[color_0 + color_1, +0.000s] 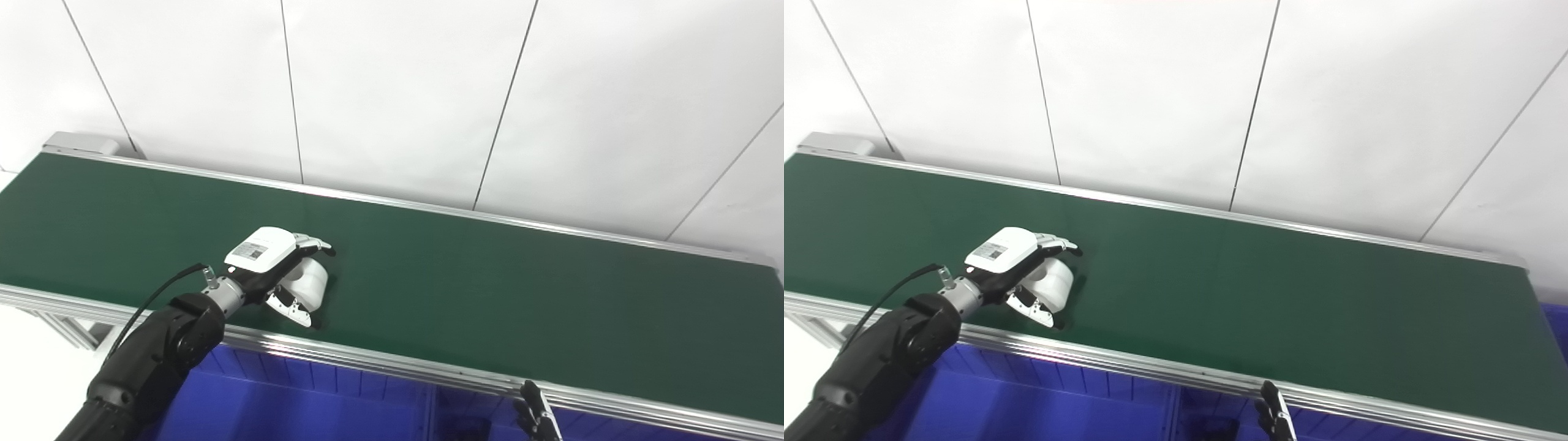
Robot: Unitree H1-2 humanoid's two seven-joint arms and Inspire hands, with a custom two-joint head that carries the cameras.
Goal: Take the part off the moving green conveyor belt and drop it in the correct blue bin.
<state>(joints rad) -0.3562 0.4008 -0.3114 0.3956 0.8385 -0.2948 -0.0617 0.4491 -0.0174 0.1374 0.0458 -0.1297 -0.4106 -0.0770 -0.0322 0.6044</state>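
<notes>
Over the green belt [490, 288], left hand [278, 269] curls around white part [308, 280].

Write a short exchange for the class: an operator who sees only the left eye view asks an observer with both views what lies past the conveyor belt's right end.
Operator: My picture stops about where the belt's right end is. Is anything beyond it?
Observer: Yes. In the right eye view, a corner of a blue bin shows just past the end of the belt.
Operator: Can you see the end of the belt itself?
Observer: Yes. In that view its end edge shows as a long slanted line, running from the far rail down to the picture's right side.
</notes>
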